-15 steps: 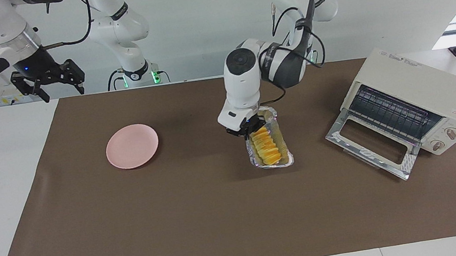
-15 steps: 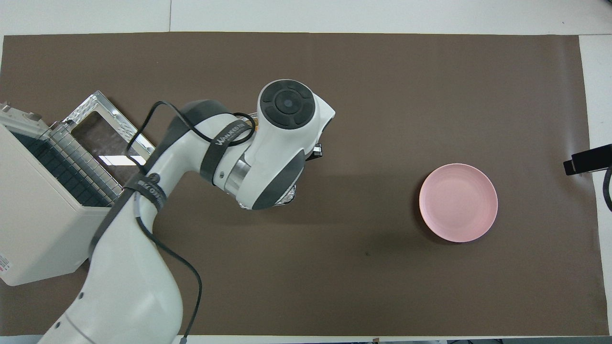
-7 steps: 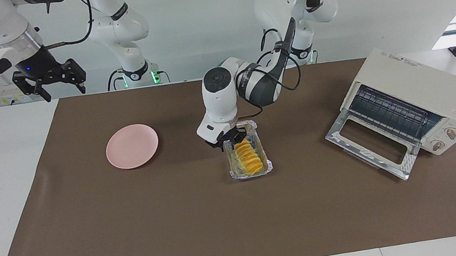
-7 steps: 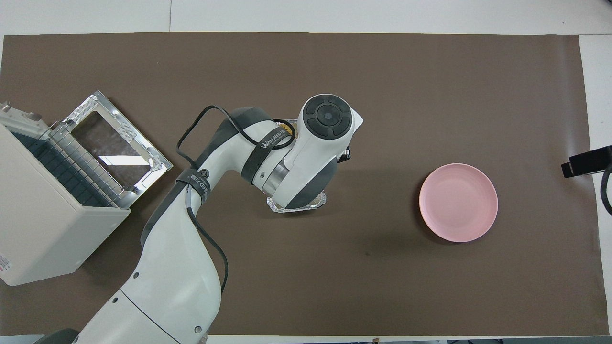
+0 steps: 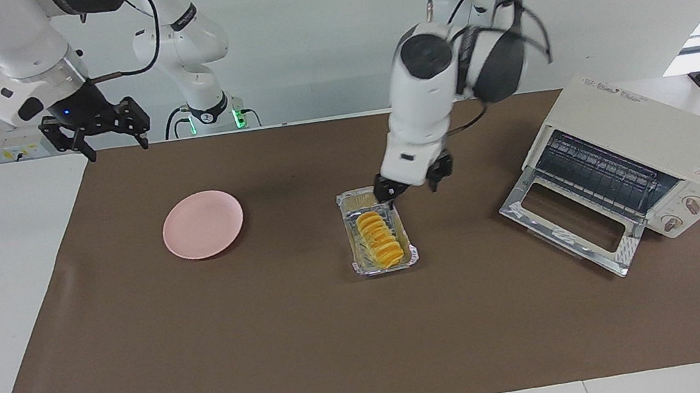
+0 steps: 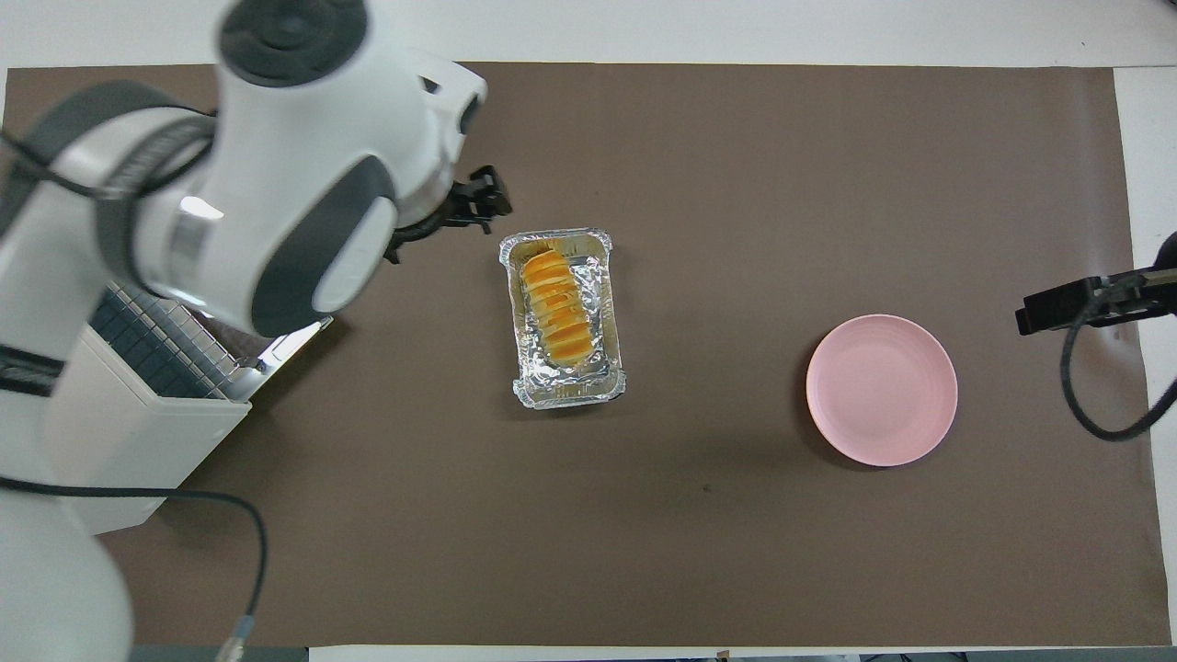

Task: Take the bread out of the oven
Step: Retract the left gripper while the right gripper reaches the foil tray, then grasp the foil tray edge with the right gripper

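Now, near robots: right gripper (image 5: 109,132) open, empty, moves in over table edge by right arm's base, well apart from pink plate (image 5: 203,224). Left gripper (image 5: 413,184) released, jaws spread, nothing between them, raised just beside foil tray (image 5: 348,201), toward oven (image 5: 641,151) from it. Tray sits flat on brown mat (image 5: 274,342), bread (image 5: 378,239) inside, lengthwise, clear of claw. Oven door down, rack bare: bread judged out already. Plate on tray's other flank, likely next spot.

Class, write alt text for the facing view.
A bread loaf lies in a foil tray on the brown mat, between a pink plate and an open oven. The left gripper hangs open beside the tray; the right gripper is moving in.
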You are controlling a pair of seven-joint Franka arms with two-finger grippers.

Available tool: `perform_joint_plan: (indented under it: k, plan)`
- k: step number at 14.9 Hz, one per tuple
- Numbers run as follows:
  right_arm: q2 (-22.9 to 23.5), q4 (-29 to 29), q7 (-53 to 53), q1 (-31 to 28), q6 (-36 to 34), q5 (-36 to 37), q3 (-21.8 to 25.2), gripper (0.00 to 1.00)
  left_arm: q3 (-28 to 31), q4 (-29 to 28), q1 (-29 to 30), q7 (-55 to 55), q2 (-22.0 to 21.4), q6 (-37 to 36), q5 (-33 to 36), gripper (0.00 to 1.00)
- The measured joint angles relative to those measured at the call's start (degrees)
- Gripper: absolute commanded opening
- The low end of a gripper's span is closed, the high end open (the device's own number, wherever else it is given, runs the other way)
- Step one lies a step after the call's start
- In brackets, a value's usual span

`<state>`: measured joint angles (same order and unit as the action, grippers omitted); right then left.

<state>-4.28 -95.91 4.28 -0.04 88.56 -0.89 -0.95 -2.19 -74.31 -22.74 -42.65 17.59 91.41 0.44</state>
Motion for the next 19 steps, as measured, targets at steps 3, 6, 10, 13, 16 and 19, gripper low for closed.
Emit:
perform_joint_plan:
  k: [3,6,10,13,16,19]
  plan:
    - [1.5,-3.4,-8.9,6.9,6.7,0.0,-0.3,1.0,0.2,-0.7,13.0,5.1,-8.6,-9.1,0.0,1.0]
    - [6.8,-4.1,-18.7,13.4,14.0,0.0,-0.5,1.0,0.2,-2.7,20.5,15.6,-10.9,-15.4,0.0,1.0]
    - [13.5,-4.1,-25.8,20.3,22.3,0.0,-0.6,1.0,0.0,-3.9,24.0,24.1,-11.2,-19.1,0.0,1.0]
    - [17.0,-4.0,-29.2,23.8,26.2,0.0,-0.6,1.0,0.0,-4.0,25.2,31.9,-12.0,-19.0,0.0,1.0]
    - [23.4,0.6,-33.7,26.9,27.1,0.5,-0.5,1.0,-0.1,-4.0,25.5,36.4,-12.9,-18.7,0.0,1.0]
    - [31.7,7.5,-37.9,29.9,27.9,2.3,-0.5,1.0,-0.1,-6.0,25.5,36.6,-14.7,-18.9,0.1,1.0]
